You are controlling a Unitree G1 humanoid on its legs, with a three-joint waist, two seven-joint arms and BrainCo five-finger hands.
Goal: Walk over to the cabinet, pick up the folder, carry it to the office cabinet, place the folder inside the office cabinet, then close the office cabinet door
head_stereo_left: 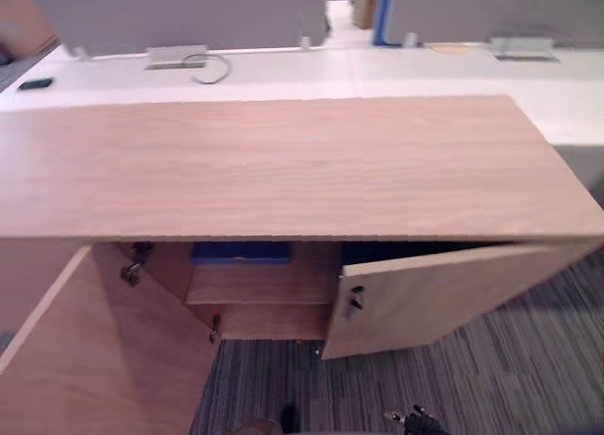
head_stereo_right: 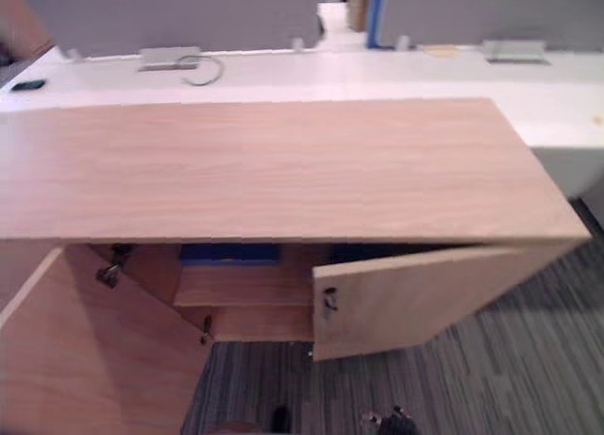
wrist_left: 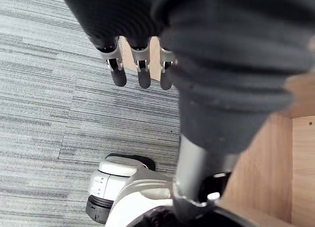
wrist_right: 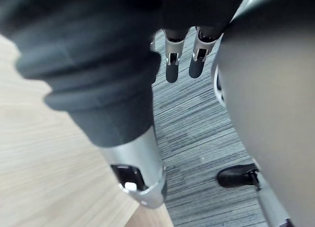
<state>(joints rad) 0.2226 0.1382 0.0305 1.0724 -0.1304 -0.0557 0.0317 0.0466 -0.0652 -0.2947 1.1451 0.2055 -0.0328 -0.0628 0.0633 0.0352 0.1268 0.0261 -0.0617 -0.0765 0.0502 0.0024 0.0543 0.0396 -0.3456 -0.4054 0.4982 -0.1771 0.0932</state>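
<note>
Shelved folder [head_stereo_left: 241,252] apart fr. L hand [wrist_left: 141,72]

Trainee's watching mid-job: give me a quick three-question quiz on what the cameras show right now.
1. True or false: the blue folder lies on a shelf inside the light wooden office cabinet.
2. Which stands wider open, the left door or the right door? A left; B right; C neither, both shut.
3. Fill in: the left hand and right hand hang empty, fingers straight, above the grey striped ____.
Key: 1 true; 2 A; 3 carpet.
</note>
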